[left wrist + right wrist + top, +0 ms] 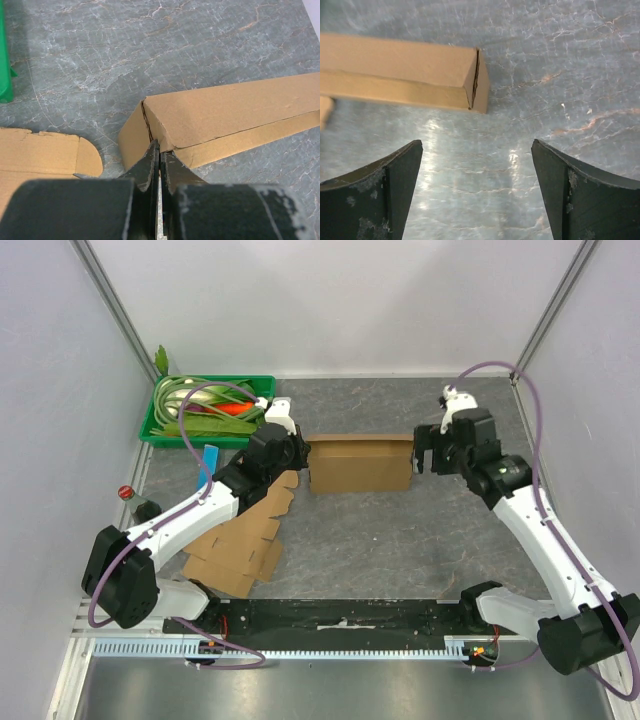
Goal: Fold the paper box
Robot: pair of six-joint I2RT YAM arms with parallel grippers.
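We see a grey marbled table (380, 540) boxed in by white walls (350, 300). At its far left, a green tray (158, 436) holds greens and something red-orange (vegetables, we think). The paper box (362, 464) lies mid-table, with flat cardboard blanks (240, 540) near-left of it. The left gripper (160, 150) has its jaws closed, tips at the box's left end. The right gripper (476, 150) has its jaws spread wide just off the box's right end.
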